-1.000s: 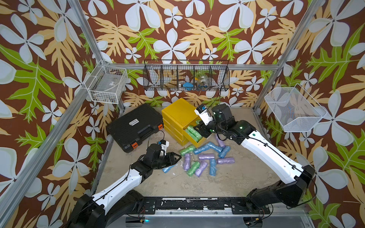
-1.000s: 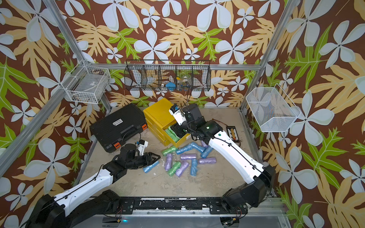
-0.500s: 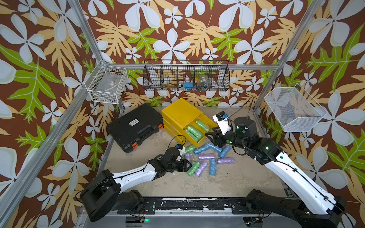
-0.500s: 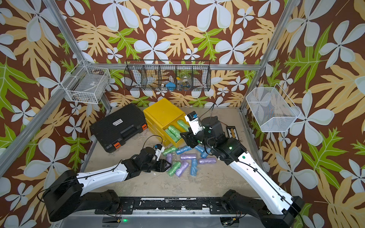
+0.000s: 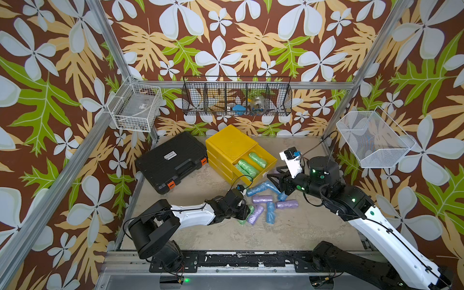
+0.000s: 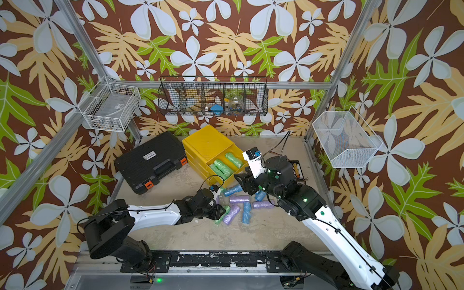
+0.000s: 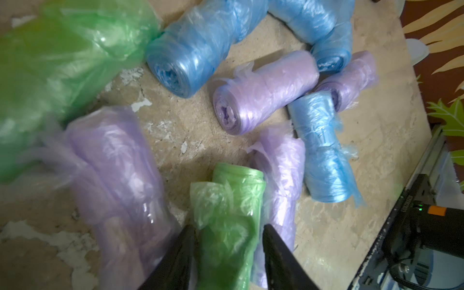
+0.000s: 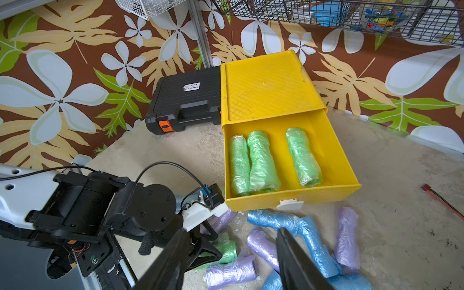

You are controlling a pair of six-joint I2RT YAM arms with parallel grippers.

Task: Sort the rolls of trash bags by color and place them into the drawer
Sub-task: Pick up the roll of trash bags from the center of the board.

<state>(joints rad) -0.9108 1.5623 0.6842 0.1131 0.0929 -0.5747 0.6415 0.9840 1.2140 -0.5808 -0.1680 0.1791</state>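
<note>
**Item:** rolls of trash bags, in green, blue and lilac.

**Where:** Three green rolls [image 8: 263, 160] lie side by side in the open yellow drawer [image 8: 288, 198], centre right of the right wrist view. The rest lie in a loose heap [image 5: 266, 206] on the table [image 5: 200, 233], just below the drawer front in both top views. These are mostly blue rolls [image 7: 200, 50] and lilac rolls [image 7: 263, 90], several of them touching.

**Left gripper** [image 7: 227, 227]**:** closing around one green roll [image 7: 228, 200] at the lower centre of the left wrist view, one jaw at each long side. The roll lies on the table, with a lilac one against it on either side.

**Right gripper** [image 8: 232, 231]**:** spread, nothing between the jaws, hanging over the heap near the drawer front.

**Handling, by judgement:**
- The rolls are probably very light, soft and easily squashed, and not fragile.
- The film is glossy and crinkled, so it is likely to slip under a weak pinch.
- The outer layers stand loose, with ragged flaps at the ends that may peel away or catch on a neighbouring roll.

**Where to hold:** across the barrel at mid-length, with the jaws on the two long sides. The end flaps and the open core are best avoided. Firm, moderate pressure should do.

**Caution:** a neighbouring lilac roll may drag along when the green one is lifted.
</note>
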